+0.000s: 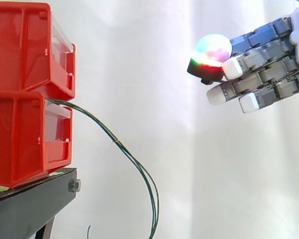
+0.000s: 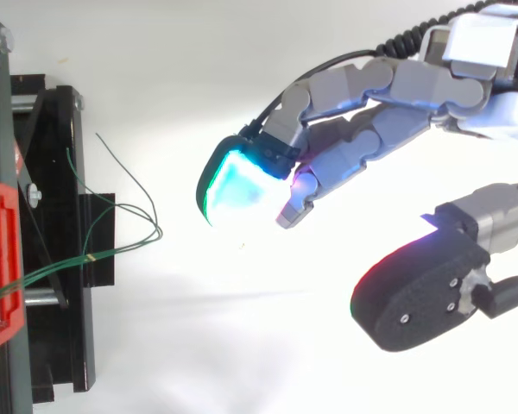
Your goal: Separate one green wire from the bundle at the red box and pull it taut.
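Currently hand (image 1: 266, 69) is spread, holding nothing; green wire bundle (image 1: 114, 141) droops from red box (image 1: 25, 144), well apart, below & box-side of hand; 1 wire req'd.

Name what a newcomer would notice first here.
The grey multi-fingered robot hand sits at upper right in the side view, open, a fingertip pad glowing cyan and red, clear of everything. Opposite, two stacked red plastic bins sit on a black stand at left, with thin green wires drooping away from them, untouched.
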Tool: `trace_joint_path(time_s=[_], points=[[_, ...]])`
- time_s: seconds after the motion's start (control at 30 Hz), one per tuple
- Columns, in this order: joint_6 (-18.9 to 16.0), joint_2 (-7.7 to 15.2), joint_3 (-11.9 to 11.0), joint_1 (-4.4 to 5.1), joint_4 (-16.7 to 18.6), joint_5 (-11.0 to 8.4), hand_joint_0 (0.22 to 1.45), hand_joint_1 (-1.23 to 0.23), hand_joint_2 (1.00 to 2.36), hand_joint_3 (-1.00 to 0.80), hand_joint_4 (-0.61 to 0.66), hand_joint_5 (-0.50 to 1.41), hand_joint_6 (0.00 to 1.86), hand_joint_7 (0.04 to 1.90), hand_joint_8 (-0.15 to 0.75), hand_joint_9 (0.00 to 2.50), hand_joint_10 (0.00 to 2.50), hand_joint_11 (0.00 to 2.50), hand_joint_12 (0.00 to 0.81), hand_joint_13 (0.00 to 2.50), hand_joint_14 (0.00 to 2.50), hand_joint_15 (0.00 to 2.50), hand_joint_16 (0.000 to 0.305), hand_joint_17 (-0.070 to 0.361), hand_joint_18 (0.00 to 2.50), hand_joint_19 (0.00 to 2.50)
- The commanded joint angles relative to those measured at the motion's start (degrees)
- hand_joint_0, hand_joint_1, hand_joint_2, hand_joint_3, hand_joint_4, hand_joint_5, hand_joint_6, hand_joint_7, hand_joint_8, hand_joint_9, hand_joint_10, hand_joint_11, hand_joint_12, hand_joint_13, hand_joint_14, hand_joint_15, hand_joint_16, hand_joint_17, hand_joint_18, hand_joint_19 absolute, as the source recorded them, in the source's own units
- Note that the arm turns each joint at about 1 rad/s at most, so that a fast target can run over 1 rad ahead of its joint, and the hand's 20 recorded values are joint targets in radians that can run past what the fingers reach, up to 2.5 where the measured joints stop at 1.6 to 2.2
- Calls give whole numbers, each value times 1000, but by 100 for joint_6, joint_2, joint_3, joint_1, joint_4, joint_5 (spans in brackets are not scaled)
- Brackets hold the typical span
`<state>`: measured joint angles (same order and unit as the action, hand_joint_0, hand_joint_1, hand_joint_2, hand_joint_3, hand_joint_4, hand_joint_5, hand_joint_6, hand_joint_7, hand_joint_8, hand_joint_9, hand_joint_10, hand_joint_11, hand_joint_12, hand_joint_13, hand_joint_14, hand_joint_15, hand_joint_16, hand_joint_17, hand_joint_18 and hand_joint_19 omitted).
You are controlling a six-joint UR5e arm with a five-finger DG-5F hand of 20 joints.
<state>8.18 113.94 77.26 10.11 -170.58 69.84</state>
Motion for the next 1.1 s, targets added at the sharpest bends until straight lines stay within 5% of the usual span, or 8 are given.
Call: trace_joint_path(time_s=[0.0,0.4,0.63,0.97,1.07], points=[[8,6,0,0,8,-5,566,-523,1008,-414,308,-193,503,815,340,713,6,261,323,472,4,93,48,108,550,267],[149,15,0,0,25,-111,566,-523,1008,-415,309,-193,503,817,339,714,6,261,323,475,3,94,48,107,550,267],[131,305,0,-26,148,-251,567,-523,1007,-414,309,-192,503,815,338,714,6,266,323,476,3,98,48,107,552,267],[316,419,0,-53,526,-365,568,-523,1008,-414,313,-189,503,816,341,716,6,262,317,473,3,95,47,106,547,263],[404,647,0,-61,702,-480,567,-523,1008,-412,313,-188,503,816,341,717,6,263,317,475,3,96,47,106,548,268]])
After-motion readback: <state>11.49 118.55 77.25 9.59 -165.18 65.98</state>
